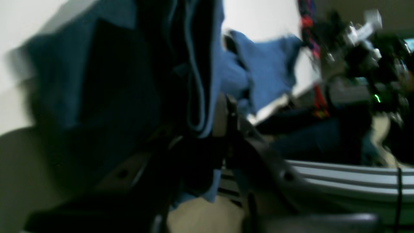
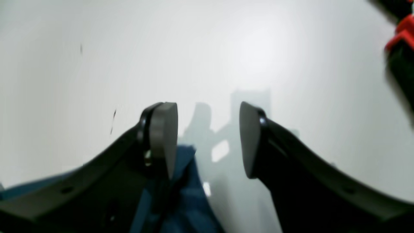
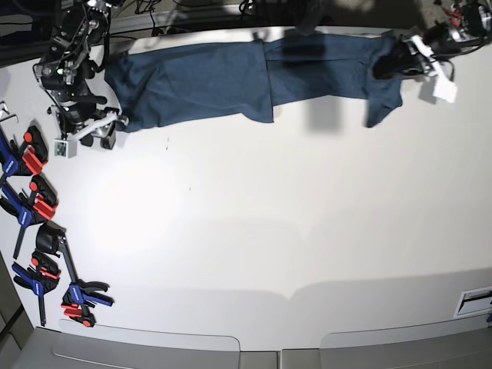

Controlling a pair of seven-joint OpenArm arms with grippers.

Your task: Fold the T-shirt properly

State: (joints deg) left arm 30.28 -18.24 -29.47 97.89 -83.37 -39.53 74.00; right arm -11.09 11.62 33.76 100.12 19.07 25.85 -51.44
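Observation:
The dark navy T-shirt (image 3: 200, 84) lies stretched in a long band along the far edge of the white table (image 3: 254, 223). My left gripper (image 3: 388, 65) is at the shirt's right end, where the cloth is lifted and bunched. In the left wrist view, folded layers of the T-shirt (image 1: 200, 81) run between the fingers of the left gripper (image 1: 207, 129), which is shut on them. My right gripper (image 2: 208, 139) stands open over bare table, with nothing between its pads. A T-shirt (image 2: 184, 194) corner lies under its left finger. In the base view the right gripper (image 3: 108, 131) sits at the shirt's left lower corner.
Several blue and red clamps (image 3: 34, 200) lie along the table's left edge, with more clamps (image 3: 77, 296) near the front left corner. Cables and gear crowd the back edge. A small label (image 3: 473, 300) sits at the front right.

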